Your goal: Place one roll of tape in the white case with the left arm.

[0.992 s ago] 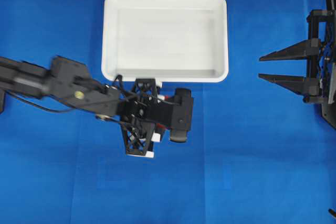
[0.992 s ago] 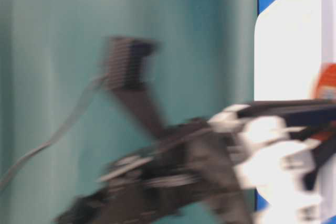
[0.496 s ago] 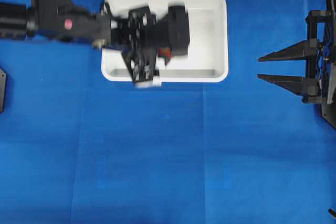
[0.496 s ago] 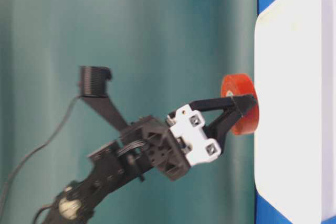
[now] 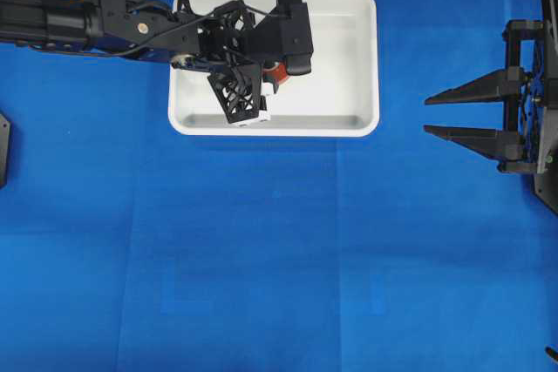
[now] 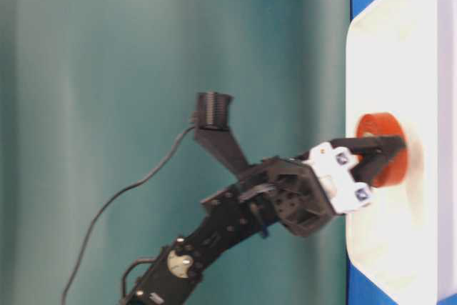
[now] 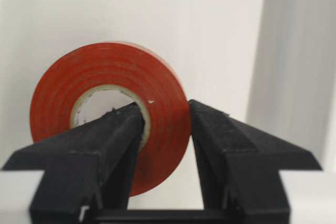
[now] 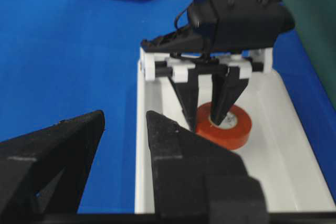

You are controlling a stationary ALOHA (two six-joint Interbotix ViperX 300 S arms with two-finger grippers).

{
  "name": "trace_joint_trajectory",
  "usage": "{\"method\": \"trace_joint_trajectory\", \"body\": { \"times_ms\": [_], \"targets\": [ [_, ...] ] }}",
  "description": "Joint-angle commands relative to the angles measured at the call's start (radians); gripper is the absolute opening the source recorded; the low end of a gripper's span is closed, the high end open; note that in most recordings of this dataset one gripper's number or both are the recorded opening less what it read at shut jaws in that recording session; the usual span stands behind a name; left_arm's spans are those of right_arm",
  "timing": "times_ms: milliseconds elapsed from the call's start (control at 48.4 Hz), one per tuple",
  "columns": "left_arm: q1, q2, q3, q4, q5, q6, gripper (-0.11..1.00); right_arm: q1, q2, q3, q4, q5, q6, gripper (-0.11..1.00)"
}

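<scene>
The white case (image 5: 336, 76) lies at the back middle of the blue table. My left gripper (image 5: 265, 83) reaches into it from the left. It is shut on the orange-red roll of tape (image 5: 276, 73), one finger in the pale core and one against the outer wall (image 7: 105, 77). In the table-level view the roll (image 6: 378, 149) lies flat against the case floor (image 6: 389, 48). The right wrist view shows the roll (image 8: 224, 125) lying on the floor under the left gripper (image 8: 207, 114). My right gripper (image 5: 432, 112) is open and empty at the right edge, well away from the case.
The blue cloth (image 5: 279, 250) covers the table. The case's right half (image 5: 344, 50) holds nothing. The left arm (image 5: 87, 23) stretches along the back left. A teal curtain (image 6: 143, 69) fills the background in the table-level view.
My left arm swung from in front of the case to over it, still holding the roll. The right arm has barely moved.
</scene>
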Motion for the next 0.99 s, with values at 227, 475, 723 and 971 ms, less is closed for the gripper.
{"method": "trace_joint_trajectory", "body": {
  "times_ms": [227, 475, 723, 971],
  "targets": [
    [0.015, -0.012, -0.009, -0.002, -0.035, 0.000, 0.52, -0.002, 0.006, -0.011, 0.000, -0.002, 0.003, -0.11],
    [0.008, -0.097, 0.005, -0.002, 0.014, -0.003, 0.74, -0.002, 0.008, -0.012, 0.003, 0.008, 0.006, -0.11],
    [-0.055, -0.310, 0.058, -0.006, 0.009, -0.003, 0.73, -0.002, 0.008, -0.014, 0.003, 0.008, 0.005, -0.11],
    [-0.129, -0.465, 0.179, -0.009, -0.155, -0.005, 0.73, -0.002, 0.006, -0.012, 0.003, 0.005, 0.005, -0.11]
  ]
}}
